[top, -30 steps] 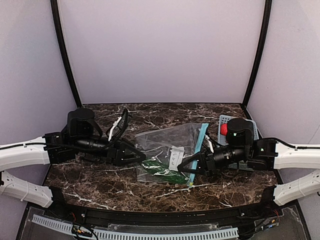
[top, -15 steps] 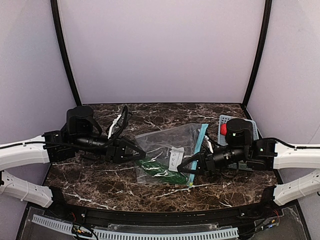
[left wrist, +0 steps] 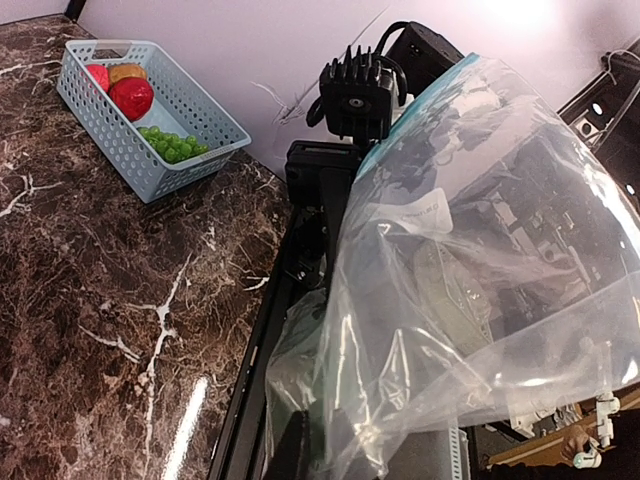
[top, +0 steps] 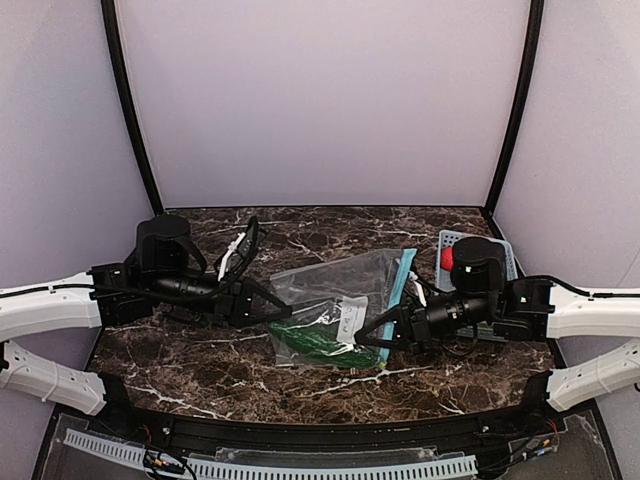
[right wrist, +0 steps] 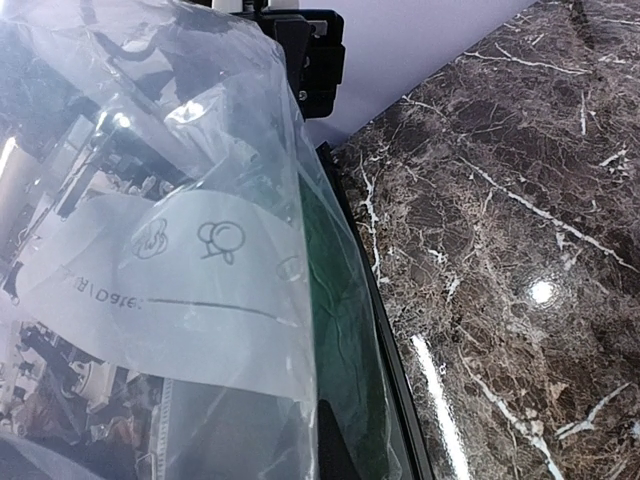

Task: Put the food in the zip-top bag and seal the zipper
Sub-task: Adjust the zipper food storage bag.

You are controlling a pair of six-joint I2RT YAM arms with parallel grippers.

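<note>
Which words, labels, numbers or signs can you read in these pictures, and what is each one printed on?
White panel on the zip-top bag: one line of small characters, seen through the plastic, too blurred to quote; two round pictograms above it.
Same panel, left wrist view: faint marks, unreadable.
On the basket and the table: no text.

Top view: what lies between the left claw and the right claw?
The clear crinkly plastic zip-top bag fills that stretch, left claw at its left edge, right claw at its teal-strip edge, shown in the top view.
</note>
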